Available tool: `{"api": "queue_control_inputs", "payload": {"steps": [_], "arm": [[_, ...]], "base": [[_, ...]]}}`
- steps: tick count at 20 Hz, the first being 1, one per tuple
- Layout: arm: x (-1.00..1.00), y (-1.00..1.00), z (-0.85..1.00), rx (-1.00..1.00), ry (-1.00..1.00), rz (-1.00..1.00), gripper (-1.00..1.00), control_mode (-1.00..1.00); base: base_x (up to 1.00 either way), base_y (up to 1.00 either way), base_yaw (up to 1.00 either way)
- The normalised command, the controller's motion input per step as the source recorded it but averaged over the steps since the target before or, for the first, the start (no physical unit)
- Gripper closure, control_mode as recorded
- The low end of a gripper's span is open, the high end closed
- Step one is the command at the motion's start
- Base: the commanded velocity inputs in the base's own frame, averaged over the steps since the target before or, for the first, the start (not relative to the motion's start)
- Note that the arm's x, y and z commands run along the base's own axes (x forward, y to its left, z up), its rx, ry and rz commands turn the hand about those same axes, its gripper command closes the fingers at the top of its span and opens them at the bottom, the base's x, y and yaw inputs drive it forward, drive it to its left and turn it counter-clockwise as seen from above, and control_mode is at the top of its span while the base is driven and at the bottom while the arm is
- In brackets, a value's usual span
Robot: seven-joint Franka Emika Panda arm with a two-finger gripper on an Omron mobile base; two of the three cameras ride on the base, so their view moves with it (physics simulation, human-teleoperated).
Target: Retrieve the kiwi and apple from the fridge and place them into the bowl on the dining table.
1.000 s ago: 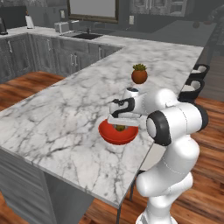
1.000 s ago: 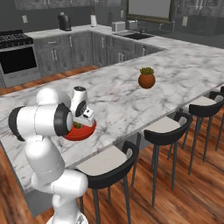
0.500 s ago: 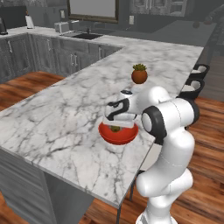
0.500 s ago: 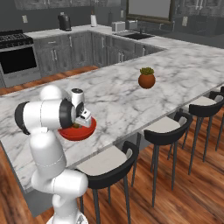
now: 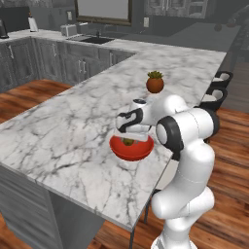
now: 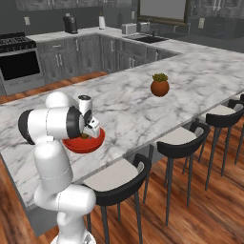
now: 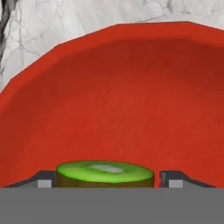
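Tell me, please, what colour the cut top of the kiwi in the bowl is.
Bright green with a pale centre; the kiwi shows best in the hand view.

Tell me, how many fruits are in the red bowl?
1 that can be seen. A kiwi sits inside the bowl, between the claw's fingertips. Whether an apple lies under the hand can't be told.

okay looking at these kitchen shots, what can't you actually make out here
- Kiwi: the hand view's bottom edge cuts off its lower part; whether it rests on the bowl floor can't be told.
- Gripper: in the left base view, the jaws are too small to judge.
- Bowl interior: right base view, the arm hides most of it.
- Apple: whether it lies under the hand can't be told.
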Motion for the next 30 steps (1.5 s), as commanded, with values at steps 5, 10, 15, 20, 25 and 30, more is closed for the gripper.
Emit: {"api": "queue_control_inputs", "payload": {"steps": [5, 10, 15, 20, 25, 30], "arm": [[-0.03, -0.06, 0.19, 0.0, 0.0, -0.03, -1.0, -1.0], [-0.18, 0.0, 0.76, 0.0, -0.03, 0.0, -1.0, -1.0], [-0.51, 0.0, 1.0, 0.0, -0.13, 0.0, -1.0, -1.0], [-0.85, -0.15, 1.0, 0.0, -0.22, 0.02, -1.0, -1.0], [-1.0, -0.4, 1.0, 0.0, -0.21, 0.07, -1.0, -1.0], [-1.0, -0.49, 1.0, 0.0, -0.21, 0.13, -1.0, -1.0]], "base": [[0.0, 0.0, 0.0], [0.0, 0.0, 0.0], [0.0, 0.0, 0.0], [0.0, 0.0, 0.0], [0.0, 0.0, 0.0], [0.0, 0.0, 0.0]]}}
